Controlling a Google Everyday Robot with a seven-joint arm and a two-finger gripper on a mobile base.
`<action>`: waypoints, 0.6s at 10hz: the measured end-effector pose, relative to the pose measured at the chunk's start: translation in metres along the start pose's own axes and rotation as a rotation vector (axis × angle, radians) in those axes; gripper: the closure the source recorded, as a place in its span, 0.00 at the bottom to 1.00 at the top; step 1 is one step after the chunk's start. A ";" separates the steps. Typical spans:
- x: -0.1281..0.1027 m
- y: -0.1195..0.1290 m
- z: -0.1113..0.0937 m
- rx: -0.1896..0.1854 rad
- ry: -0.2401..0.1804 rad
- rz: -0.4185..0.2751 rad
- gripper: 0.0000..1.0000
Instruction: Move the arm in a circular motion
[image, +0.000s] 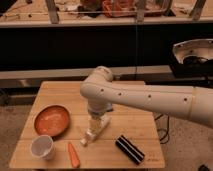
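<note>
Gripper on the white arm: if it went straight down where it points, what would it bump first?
Probably the wooden table. The gripper hangs at the arm's tip, pointing down in front of the white bottle, though depth is hard to judge here.

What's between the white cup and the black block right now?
Camera view: the carrot lies between the white cup and black block. The gripper hangs above the table, in front of the white bottle.

No legible text, labels, brands or numbers, end effector (95, 123) low over table (56, 93) centre
</note>
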 end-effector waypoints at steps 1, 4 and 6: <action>-0.017 -0.007 0.005 -0.005 0.002 -0.027 0.20; -0.064 -0.055 0.010 0.017 0.008 -0.117 0.20; -0.085 -0.087 0.006 0.048 0.011 -0.164 0.20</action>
